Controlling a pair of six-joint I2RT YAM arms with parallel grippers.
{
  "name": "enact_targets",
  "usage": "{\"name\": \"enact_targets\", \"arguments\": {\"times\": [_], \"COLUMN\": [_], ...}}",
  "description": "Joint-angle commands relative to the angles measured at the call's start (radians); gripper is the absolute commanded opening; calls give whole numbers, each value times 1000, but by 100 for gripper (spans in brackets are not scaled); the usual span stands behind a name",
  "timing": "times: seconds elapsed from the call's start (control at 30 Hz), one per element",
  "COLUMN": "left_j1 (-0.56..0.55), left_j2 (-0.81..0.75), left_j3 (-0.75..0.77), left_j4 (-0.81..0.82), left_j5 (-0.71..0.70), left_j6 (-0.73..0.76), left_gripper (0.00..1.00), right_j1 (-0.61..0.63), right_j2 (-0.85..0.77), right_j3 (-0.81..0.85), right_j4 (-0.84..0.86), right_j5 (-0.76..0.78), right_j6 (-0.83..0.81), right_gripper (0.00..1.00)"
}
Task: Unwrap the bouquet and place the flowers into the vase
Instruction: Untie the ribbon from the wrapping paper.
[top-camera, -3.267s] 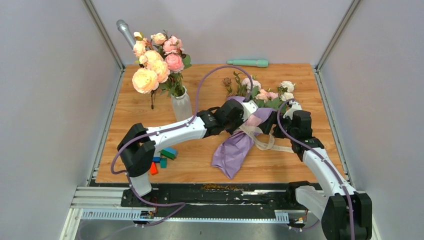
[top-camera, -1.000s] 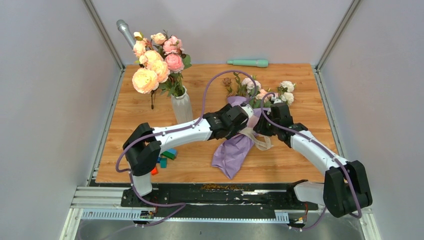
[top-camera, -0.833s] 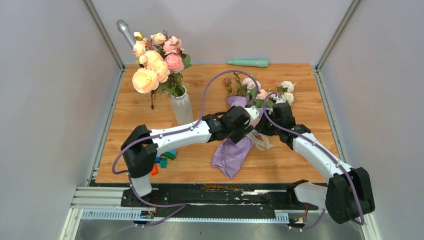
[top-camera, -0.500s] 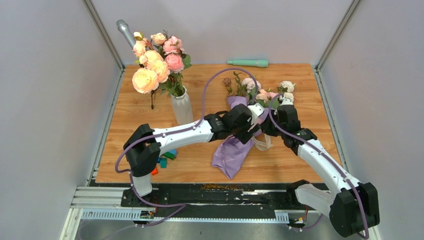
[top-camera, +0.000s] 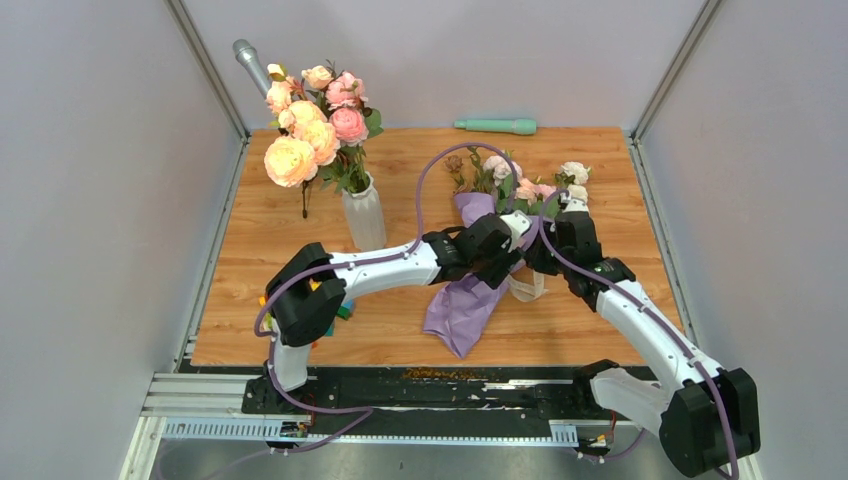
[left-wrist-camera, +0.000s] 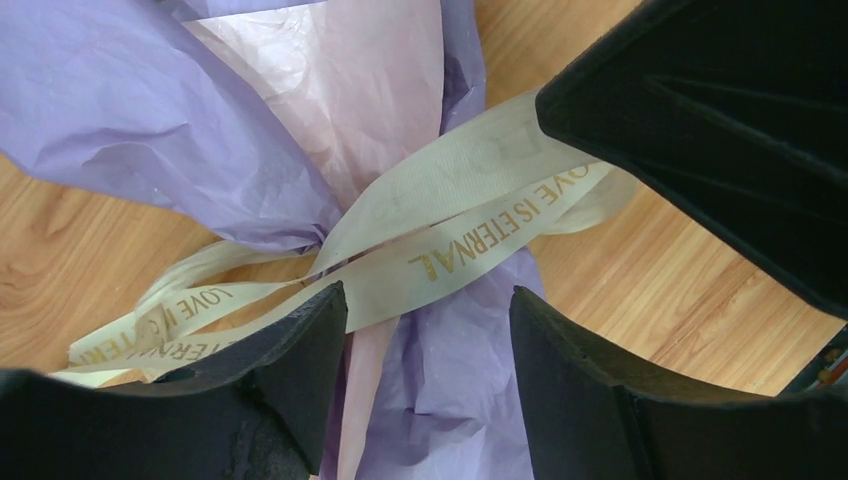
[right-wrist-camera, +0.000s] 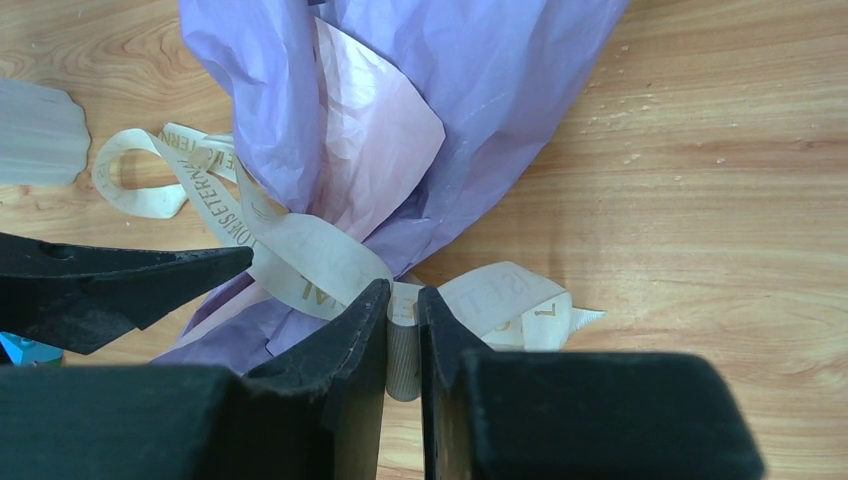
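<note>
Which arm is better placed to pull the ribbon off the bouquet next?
Likely right: the right end effector is shut on the beige ribbon; the left end effector is open, straddling it without gripping.

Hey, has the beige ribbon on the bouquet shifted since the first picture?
Yes. The beige ribbon, whose tail trailed toward the right edge of the table, is now drawn leftward, bunched against the lilac paper, with the right pincer shut on it.
</note>
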Motion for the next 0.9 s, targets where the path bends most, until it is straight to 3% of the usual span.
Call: {"name": "enact_targets", "arguments": {"times": [0.0,0.17,0.5,0.87], "left_j1": [-1,-1,-1,0], "left_j2": [20,41,71,79], "left_j3": [55,68,78,86], "left_j4": [58,54,47,17], "left_j5": [-6,1,-4,-25], "left_j6": [-38,-40,-40,-13], "left_gripper": [65,56,53,24], "right_j1": [2,1,-2,-2], "right_j2": [-18,-21,-21,-17], "right_j3": [-13,-14,-15,-12], "right_j4": [12,12,13,15], "right_j5": [19,22,19,16], "right_j6": [18,18,18,17], "right_gripper": [17,17,17,16]}}
